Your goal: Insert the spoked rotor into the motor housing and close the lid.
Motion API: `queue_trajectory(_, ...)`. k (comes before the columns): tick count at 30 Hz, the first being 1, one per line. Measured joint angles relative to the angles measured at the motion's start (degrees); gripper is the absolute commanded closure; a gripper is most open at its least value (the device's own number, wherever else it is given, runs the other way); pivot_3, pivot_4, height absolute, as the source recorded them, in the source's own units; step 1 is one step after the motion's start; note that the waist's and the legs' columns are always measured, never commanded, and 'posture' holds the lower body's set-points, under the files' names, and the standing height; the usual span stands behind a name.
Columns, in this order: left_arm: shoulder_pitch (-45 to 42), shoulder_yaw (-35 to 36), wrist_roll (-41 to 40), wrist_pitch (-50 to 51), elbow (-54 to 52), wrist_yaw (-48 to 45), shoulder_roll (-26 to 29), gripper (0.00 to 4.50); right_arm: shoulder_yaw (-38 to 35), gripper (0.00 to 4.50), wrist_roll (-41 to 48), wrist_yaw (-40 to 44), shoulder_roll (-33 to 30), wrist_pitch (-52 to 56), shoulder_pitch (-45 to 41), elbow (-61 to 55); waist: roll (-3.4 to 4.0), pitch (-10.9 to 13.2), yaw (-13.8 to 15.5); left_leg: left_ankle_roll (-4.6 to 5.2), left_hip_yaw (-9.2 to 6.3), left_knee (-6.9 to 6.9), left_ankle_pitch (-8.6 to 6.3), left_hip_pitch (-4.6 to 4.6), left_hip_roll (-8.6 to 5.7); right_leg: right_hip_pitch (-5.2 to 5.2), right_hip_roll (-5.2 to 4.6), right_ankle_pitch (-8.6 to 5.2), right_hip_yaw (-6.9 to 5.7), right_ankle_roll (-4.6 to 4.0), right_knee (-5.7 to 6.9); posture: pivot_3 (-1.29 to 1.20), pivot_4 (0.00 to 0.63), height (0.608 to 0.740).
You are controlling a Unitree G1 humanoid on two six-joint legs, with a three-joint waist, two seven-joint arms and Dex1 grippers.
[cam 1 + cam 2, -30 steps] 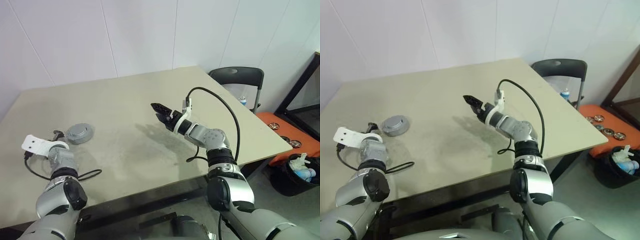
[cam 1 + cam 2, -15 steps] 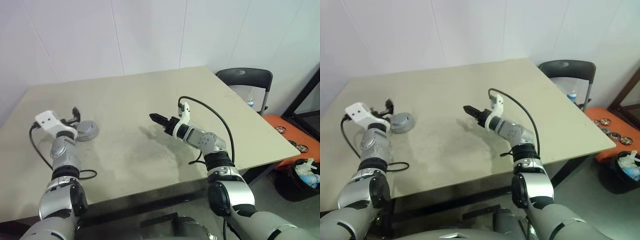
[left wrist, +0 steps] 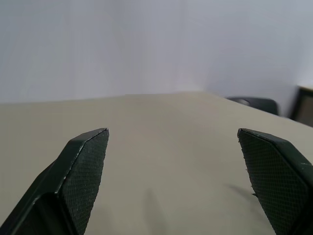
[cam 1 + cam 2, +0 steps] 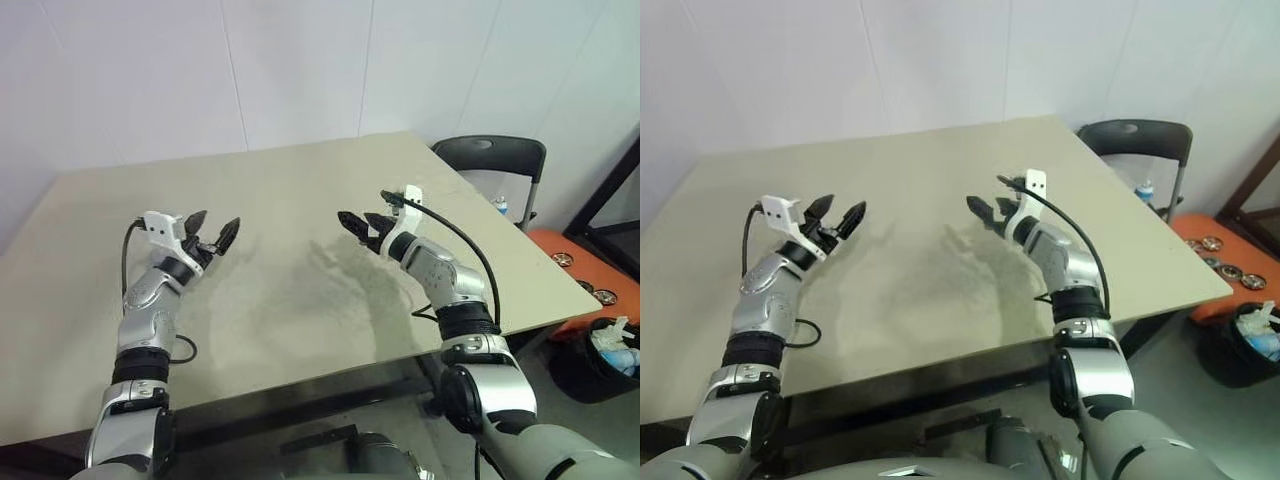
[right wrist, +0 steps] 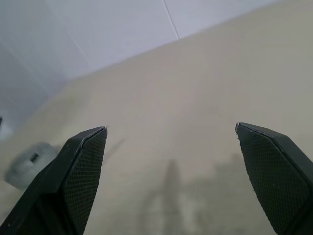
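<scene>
My left gripper (image 4: 217,222) hangs open above the left part of the beige table (image 4: 290,290), with nothing between its fingers (image 3: 85,166). Across from it, over the middle right of the table, my right gripper (image 4: 356,218) is open and empty too. In the right wrist view a round grey puck, the motor housing (image 5: 23,165), lies blurred on the table beyond one finger (image 5: 80,166). I cannot tell its lid apart from it. In the eye views my left arm covers that spot. Spoked rotors lie on the orange mat to the right.
A dark chair (image 4: 490,160) stands off the table's far right corner. On the floor to the right lie an orange mat (image 4: 565,262) and a black bin (image 4: 610,350) holding rubbish. A white wall runs behind the table.
My left arm has swung up and inward from beside the housing, and its gripper now points forward over the table. My right gripper has shifted right and rolled. Both stay open.
</scene>
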Motion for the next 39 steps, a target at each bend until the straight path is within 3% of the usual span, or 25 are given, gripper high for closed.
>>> queue_trajectory(13,0.2,-2.5,1.6,2.8,-4.0,-3.3,0.7,0.0,1.1,0.1,-3.0,0.4,-5.2,-1.8,4.4,-6.7,0.0,0.0,0.1,-0.03,0.04,0.0,0.02,0.03,0.0,0.03,0.02,0.0,0.02,0.0,-0.02,0.0,0.0,0.74)
queue_trajectory(31,7.2,-2.7,2.4,5.0,-11.1,-3.4,1.7,0.0,4.6,0.1,-6.6,2.3,-5.4,-6.6,4.9,-5.7,0.02,0.0,1.3,-0.03,0.1,0.0,0.02,0.14,0.0,0.03,0.04,0.0,0.02,-0.01,-0.03,0.0,0.0,0.74)
queue_trajectory(39,5.8,-4.0,3.4,4.9,-10.6,-3.8,1.3,0.0,5.2,0.1,-7.6,1.2,-5.2,-8.3,4.6,-5.6,0.02,0.0,1.4,-0.03,0.1,0.0,0.02,0.13,-0.01,0.04,0.04,0.0,0.02,-0.01,-0.07,0.0,0.0,0.74)
